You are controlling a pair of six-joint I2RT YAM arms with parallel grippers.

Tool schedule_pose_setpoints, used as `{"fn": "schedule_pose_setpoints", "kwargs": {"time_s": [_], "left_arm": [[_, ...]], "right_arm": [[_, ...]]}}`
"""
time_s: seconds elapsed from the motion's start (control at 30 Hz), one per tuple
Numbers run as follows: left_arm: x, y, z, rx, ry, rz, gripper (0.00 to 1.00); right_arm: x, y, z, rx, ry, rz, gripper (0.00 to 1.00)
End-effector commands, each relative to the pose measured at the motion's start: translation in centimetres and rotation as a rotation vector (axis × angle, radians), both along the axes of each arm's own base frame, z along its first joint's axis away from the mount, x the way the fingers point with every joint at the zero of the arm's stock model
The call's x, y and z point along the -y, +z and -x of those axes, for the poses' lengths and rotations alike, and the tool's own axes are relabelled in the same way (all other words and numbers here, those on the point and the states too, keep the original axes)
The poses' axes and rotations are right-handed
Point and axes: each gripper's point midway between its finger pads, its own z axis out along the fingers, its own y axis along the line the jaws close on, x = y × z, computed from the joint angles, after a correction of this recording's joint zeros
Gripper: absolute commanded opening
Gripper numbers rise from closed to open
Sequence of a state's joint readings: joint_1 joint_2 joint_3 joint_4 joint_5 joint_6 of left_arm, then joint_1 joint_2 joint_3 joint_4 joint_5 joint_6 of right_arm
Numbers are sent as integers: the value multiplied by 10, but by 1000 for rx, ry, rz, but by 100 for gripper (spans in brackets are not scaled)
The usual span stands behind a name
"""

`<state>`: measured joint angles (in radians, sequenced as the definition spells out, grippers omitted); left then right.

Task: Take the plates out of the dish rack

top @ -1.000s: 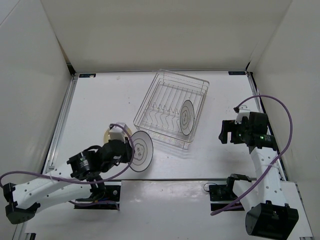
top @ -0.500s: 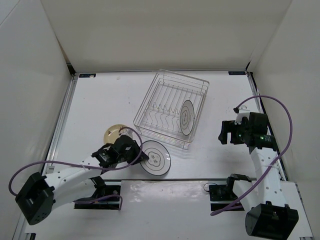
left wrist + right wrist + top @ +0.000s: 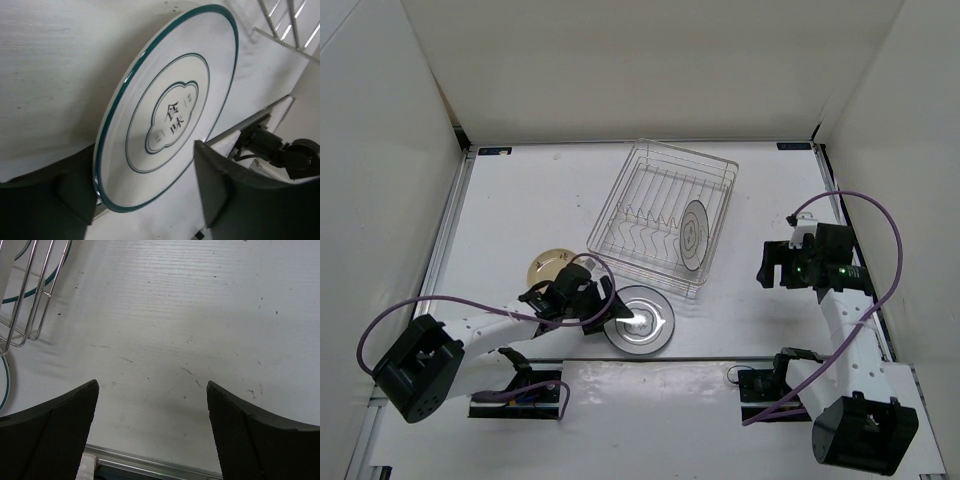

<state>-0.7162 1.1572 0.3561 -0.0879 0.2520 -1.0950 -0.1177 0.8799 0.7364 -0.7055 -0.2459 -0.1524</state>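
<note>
The dish rack point(image 3: 613, 200) is a silver wire basket at mid-table. One silver-grey plate point(image 3: 694, 234) stands upright in its right end. A second such plate point(image 3: 642, 320), white-faced with a green rim in the left wrist view point(image 3: 170, 120), lies flat on the table near the front edge. My left gripper point(image 3: 610, 312) is at its left rim, and its jaws point(image 3: 145, 200) stand apart on either side of the plate's edge. A tan plate point(image 3: 548, 266) lies flat to the left. My right gripper point(image 3: 775, 265) hovers open and empty right of the rack point(image 3: 152, 425).
White walls enclose the table on three sides. A metal rail point(image 3: 700, 360) runs along the front edge just past the flat plate. The rack's corner wires point(image 3: 30, 295) show at the upper left of the right wrist view. A purple cable loops off each arm.
The left arm swung right and laid the tilted silver plate flat on the table, then its jaws opened off the rim. The right arm has not moved.
</note>
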Motion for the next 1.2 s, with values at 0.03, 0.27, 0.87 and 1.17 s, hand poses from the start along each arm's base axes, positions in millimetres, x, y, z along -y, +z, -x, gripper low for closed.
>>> {"fn": "schedule_pose_setpoints", "kwargs": {"time_s": [0.03, 0.27, 0.87, 1.17], "left_arm": [[-22, -26, 14, -59, -15, -119, 97], [-30, -5, 2, 15, -37, -180, 100], [-44, 26, -18, 185, -112, -323, 100], [-35, 15, -16, 175, -91, -316, 100]], "right_arm": [[-1, 8, -5, -4, -12, -13, 90], [-1, 71, -28, 70, 67, 18, 90], [-116, 175, -94, 97, 292, -281, 77], [-180, 104, -85, -30, 368, -49, 76]]}}
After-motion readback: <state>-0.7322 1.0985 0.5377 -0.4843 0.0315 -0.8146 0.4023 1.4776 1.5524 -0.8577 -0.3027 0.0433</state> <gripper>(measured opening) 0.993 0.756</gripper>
